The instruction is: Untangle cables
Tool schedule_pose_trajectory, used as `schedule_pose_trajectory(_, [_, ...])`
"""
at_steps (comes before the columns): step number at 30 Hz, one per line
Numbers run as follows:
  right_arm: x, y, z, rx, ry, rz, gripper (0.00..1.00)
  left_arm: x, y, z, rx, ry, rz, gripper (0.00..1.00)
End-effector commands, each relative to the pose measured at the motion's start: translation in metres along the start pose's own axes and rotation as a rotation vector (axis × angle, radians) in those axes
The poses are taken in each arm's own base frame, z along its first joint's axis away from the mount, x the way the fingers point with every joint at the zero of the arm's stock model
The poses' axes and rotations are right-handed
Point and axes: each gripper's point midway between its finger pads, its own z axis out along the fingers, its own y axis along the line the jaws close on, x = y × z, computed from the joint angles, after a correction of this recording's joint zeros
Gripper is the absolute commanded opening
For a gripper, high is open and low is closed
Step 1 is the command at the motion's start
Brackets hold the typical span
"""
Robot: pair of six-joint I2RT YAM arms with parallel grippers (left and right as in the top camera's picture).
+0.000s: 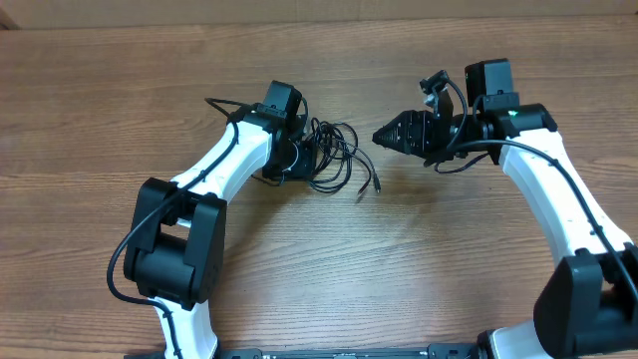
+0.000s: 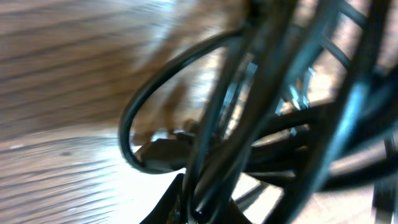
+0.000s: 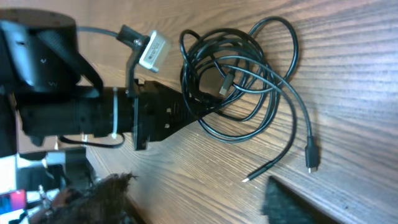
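**Black cable bundle pinched at the left gripper's tip**

The cables [image 1: 337,150] are thin black cords piled in overlapping loops on the wooden table [image 1: 100,100]. They lie at the tip of the left gripper [image 1: 311,158], on its side toward the right gripper [image 1: 379,136]. In the right wrist view the loops cross one another several times. One small plug [image 3: 225,84] sits inside the bundle, close to the left gripper's tip. Two loose tails run out of the far side of the bundle from that gripper. One ends in a dark plug [image 3: 311,160], the other in a thin pale tip [image 3: 247,180], and both lie flat on the wood, apart from the loops.

The left gripper's fingers taper to a point inside the near edge of the bundle, pressed together on several strands. The left wrist view is blurred, but strands [image 2: 217,118] converge at the bottom centre, where the fingers meet.

The right gripper hangs beyond the bundle from the left gripper, apart from the cords. Its fingers [image 3: 292,202] appear as dark blurs, spread wide and holding nothing.
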Motion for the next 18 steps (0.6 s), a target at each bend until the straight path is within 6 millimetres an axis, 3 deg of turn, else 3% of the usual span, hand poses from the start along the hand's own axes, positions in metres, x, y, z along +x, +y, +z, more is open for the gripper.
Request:
schedule_pose_trajectory(1, [-0.004,-0.001,0.006,-0.016,0.013,0.046,0.33,0.011,-0.028,-0.010,0.178,0.033,0.141,0.10])
schedule_pose_trajectory(3, [-0.004,-0.004,0.009,-0.014,0.020,0.054,0.28,0.013,-0.026,-0.013,0.196,0.047,0.141,0.08])
schedule_pose_trajectory(11, [0.001,0.008,0.026,-0.022,0.043,0.001,0.32,0.021,-0.023,-0.028,0.337,0.080,0.188,0.04])
schedule_pose_trajectory(18, [0.017,0.021,0.069,-0.042,0.121,-0.066,0.32,0.020,-0.019,-0.029,0.335,0.080,0.177,0.06])
